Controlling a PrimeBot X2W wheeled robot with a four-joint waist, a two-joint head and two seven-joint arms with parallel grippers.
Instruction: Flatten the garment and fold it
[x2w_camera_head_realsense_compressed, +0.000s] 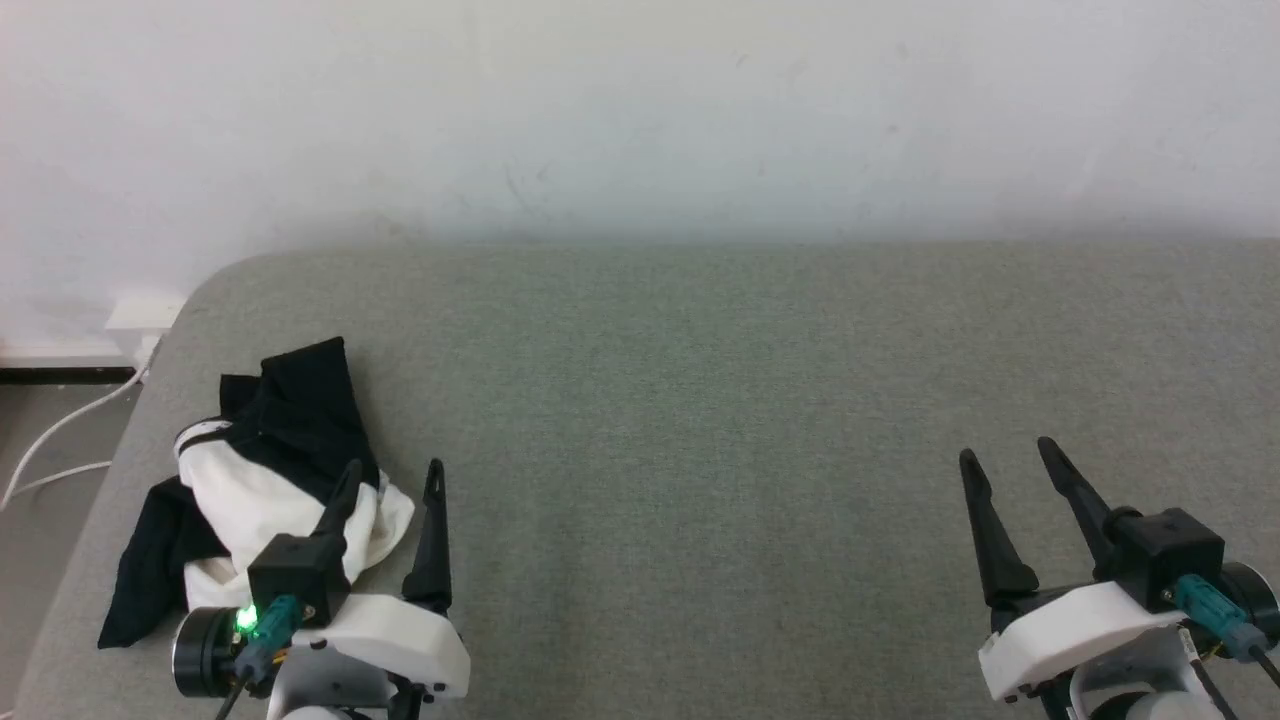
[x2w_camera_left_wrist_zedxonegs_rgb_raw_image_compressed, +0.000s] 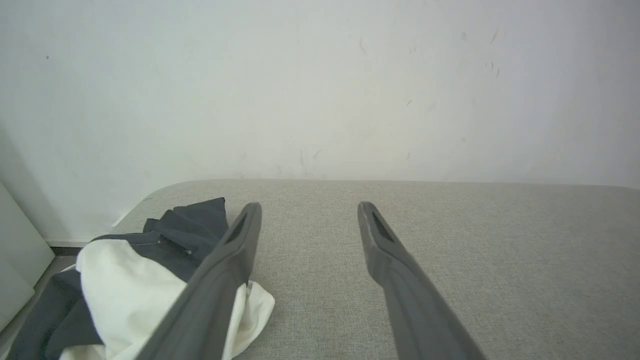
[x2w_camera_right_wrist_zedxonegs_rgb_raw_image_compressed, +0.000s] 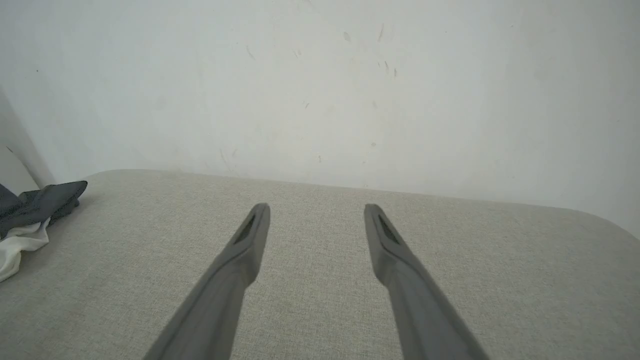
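From my head, the garment (x2w_camera_head_realsense_compressed: 270, 480) lies crumpled in a heap on the grey padded surface (x2w_camera_head_realsense_compressed: 700, 400), near that surface's rounded left corner. White cloth bunches in the middle of the heap, and black cloth spreads over its top and trails off its left side. My left gripper (x2w_camera_head_realsense_compressed: 393, 468) sits at the garment's near right edge with its fingers spread wide and nothing between them. One finger crosses in front of the white cloth, and I cannot tell if it touches. My right gripper (x2w_camera_head_realsense_compressed: 1006, 450) is well apart from the garment, far to its right over bare surface, also spread wide and empty. A white cable (x2w_camera_head_realsense_compressed: 60, 430) runs along the floor to the left of the garment, below the pale wall (x2w_camera_head_realsense_compressed: 640, 120).

From my left wrist, the garment (x2w_camera_left_wrist_zedxonegs_rgb_raw_image_compressed: 125, 290) shows at the lower left. My left gripper (x2w_camera_left_wrist_zedxonegs_rgb_raw_image_compressed: 306, 206) stands wide open, one finger passing over the garment's white fold, the other over bare surface to its right.

From my right wrist, the garment (x2w_camera_right_wrist_zedxonegs_rgb_raw_image_compressed: 35, 210) shows as a dark flap over a white strip at the far left edge. My right gripper (x2w_camera_right_wrist_zedxonegs_rgb_raw_image_compressed: 316, 206) is well to its right, fingers apart, holding nothing.
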